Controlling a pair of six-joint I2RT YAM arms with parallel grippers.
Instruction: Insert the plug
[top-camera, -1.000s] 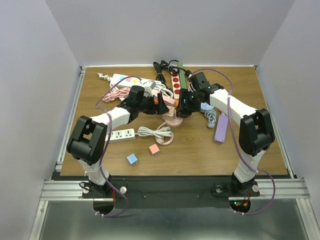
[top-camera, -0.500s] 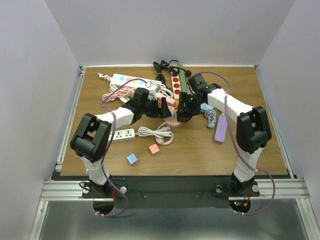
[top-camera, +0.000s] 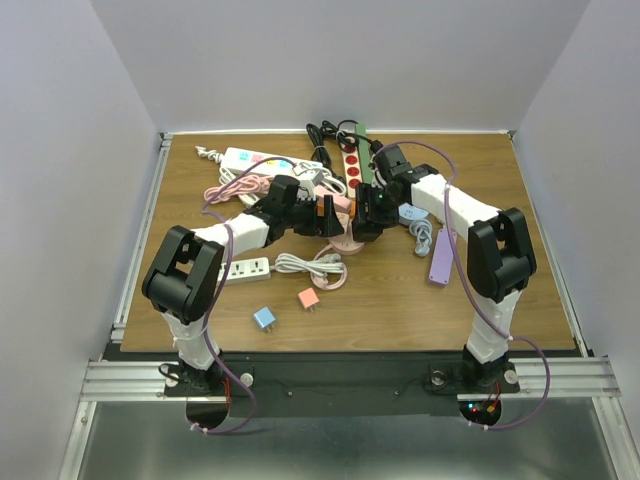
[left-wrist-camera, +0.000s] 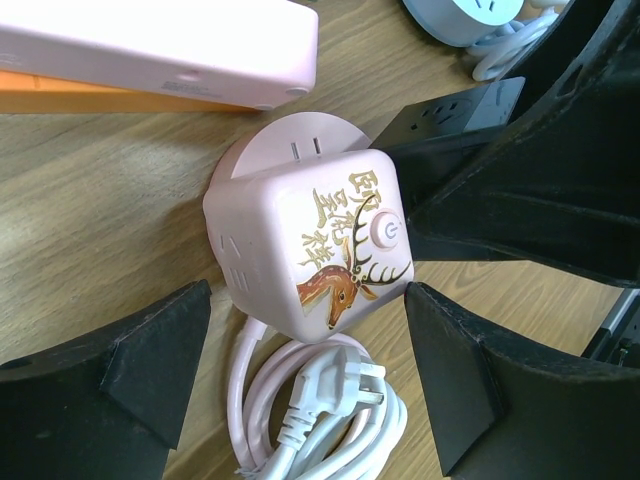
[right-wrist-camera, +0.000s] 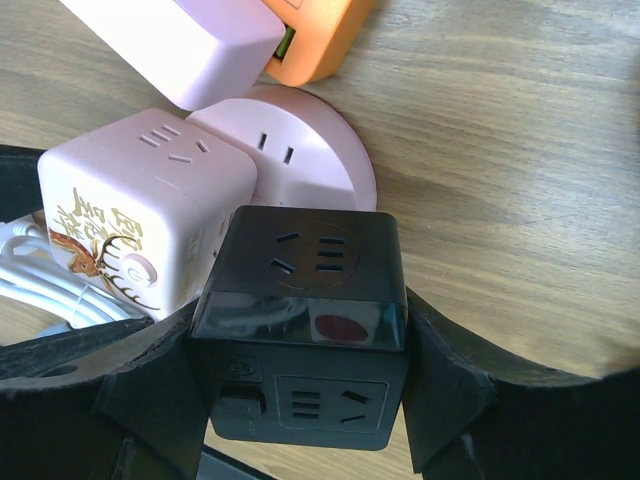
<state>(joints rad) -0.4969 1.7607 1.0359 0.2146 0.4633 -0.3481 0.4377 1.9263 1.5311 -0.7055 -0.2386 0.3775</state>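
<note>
A white plug lies on its coiled cable on the wood, just below a pink cube socket with a deer picture. My left gripper stands open, its fingers on either side of the plug and the cube's lower end, touching neither. The right gripper is shut on a black cube socket, holding it by two opposite sides right beside the pink cube. In the top view both grippers meet mid-table, left gripper and right gripper.
A round pink socket lies under the pink cube, with a pink strip and an orange one behind. Elsewhere lie a white strip, blue and orange adapters, a purple strip and a red-buttoned strip.
My left arm has reached right to the pink cube and its jaws have narrowed a little. The right gripper has stayed almost in place with the black cube still held.
</note>
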